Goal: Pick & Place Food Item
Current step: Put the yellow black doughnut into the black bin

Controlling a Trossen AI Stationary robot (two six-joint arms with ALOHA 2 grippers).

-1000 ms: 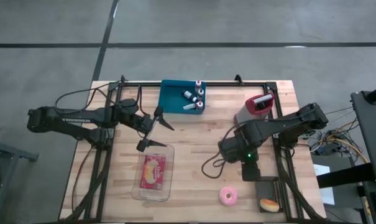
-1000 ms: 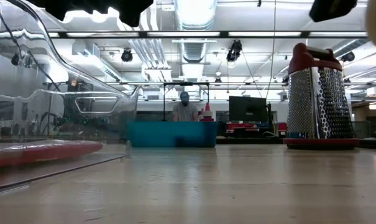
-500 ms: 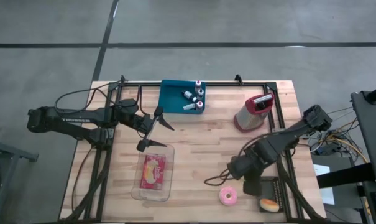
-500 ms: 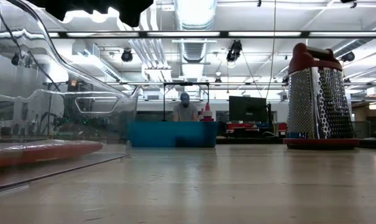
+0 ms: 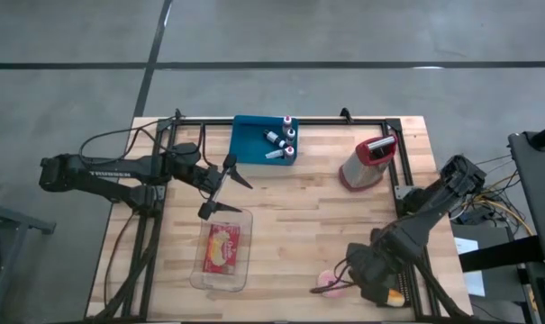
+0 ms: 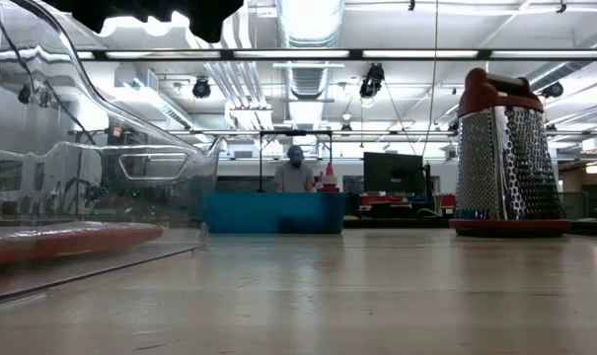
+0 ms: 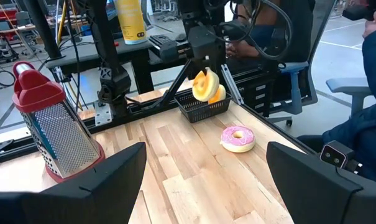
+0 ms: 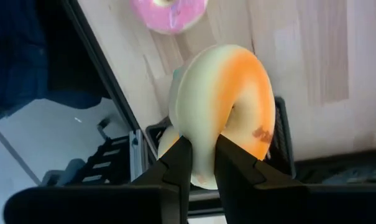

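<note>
Right wrist view: the right gripper [image 8: 197, 158] jaws clench an orange-glazed donut [image 8: 228, 112] above a black basket [image 7: 203, 111], near the pink donut [image 7: 238, 138]. Left gripper [image 5: 220, 189], jaws released, hangs over the counter [image 5: 290, 202] beside a clear container [image 5: 222, 250].

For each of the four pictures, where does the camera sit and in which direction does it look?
High view: above, straight down on the table; both arms show.
Low view: at table height, level toward the grater; part of the left gripper shows.
Left wrist view: on the left arm, looks across at the right gripper lifting a yellow-orange donut.
Right wrist view: looks past its fingers pinching that donut.
Both wrist views share the pink donut.
</note>
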